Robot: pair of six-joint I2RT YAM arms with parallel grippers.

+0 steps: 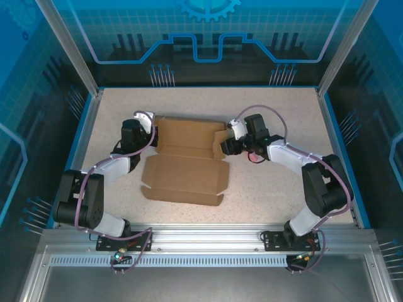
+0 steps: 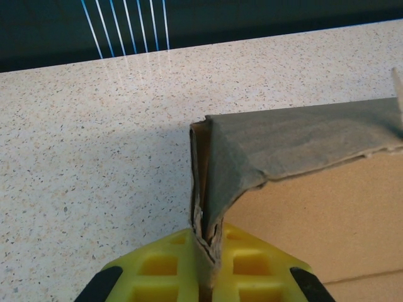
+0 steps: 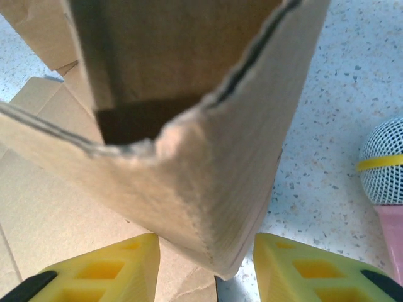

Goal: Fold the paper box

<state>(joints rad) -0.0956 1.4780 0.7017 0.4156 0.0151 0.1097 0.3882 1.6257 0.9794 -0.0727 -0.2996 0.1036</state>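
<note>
At the left, the left pincer is clenched on the far-left corner of the paper box, where two raised wall layers are pinched together into a thin, already ragged edge. The grip sits on very little material. A hard tug could tear or crush the corner, and a sideways pull could let it slip out so the wall drops flat.

The box lies open in the middle of the table, between the two arms. Its far panels are partly raised and the near panel lies flat. If the arms pull away from each other, the sheet may skew or buckle along the wrong crease.

At the right, the right pincer straddles the raised far-right corner with its jaws set wide. I cannot tell whether they press on the card or only flank it. If the hold is loose, the flap could probably spring back.

Just right of that corner lies a pink toy microphone, close enough that a swing of the pincer might knock it.
</note>
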